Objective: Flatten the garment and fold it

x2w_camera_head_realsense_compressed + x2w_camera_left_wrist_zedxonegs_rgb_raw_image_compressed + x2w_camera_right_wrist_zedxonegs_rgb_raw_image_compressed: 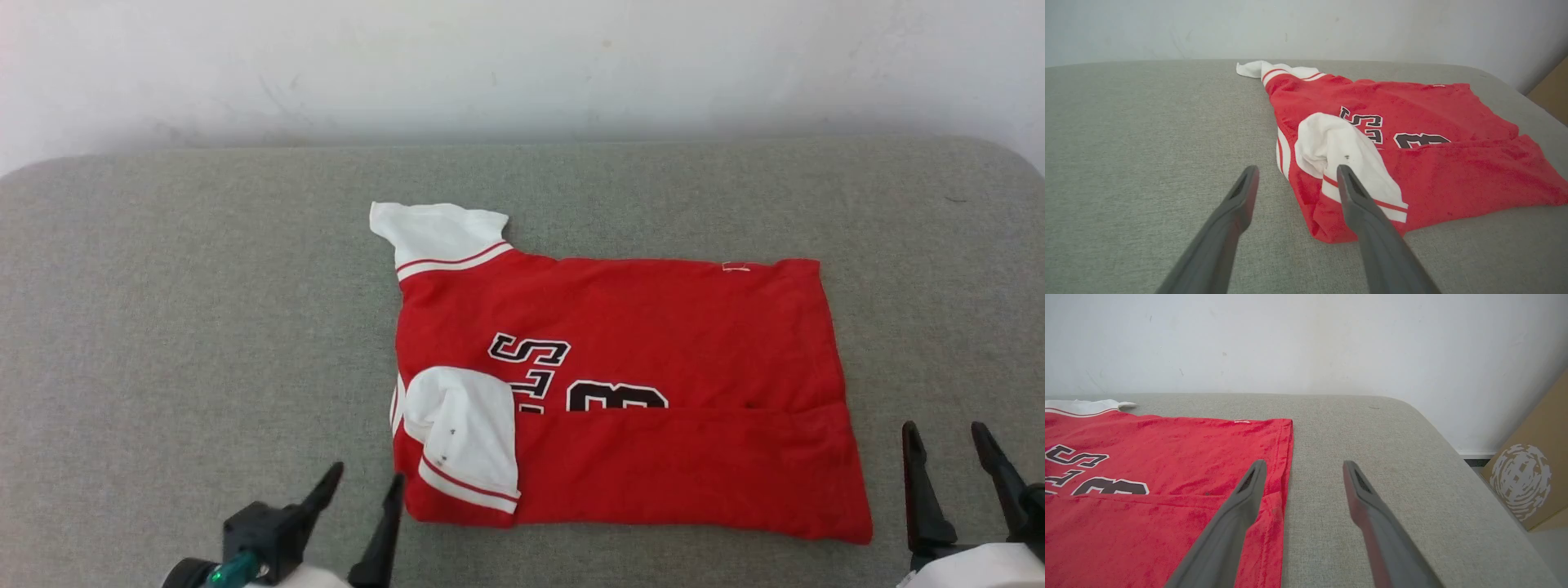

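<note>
The garment (653, 327), a red shirt with white sleeves and black print, lies on the grey surface with its near long edge folded up over the print. One white sleeve (465, 437) lies turned in on the near left corner; the other (433, 233) sticks out at the far left. My left gripper (363, 482) stands open just off the near left corner, empty. In the left wrist view the garment (1453, 171) lies ahead of that gripper (1296, 171). My right gripper (947, 437) is open and empty beside the right hem (1284, 457), its fingertips (1304, 465) above the grey surface.
The grey padded surface (204, 327) stretches wide to the left of the shirt and behind it, ending at a white wall (522, 65). Its right end rounds off, and a brown cardboard box (1531, 482) stands on the floor beyond it.
</note>
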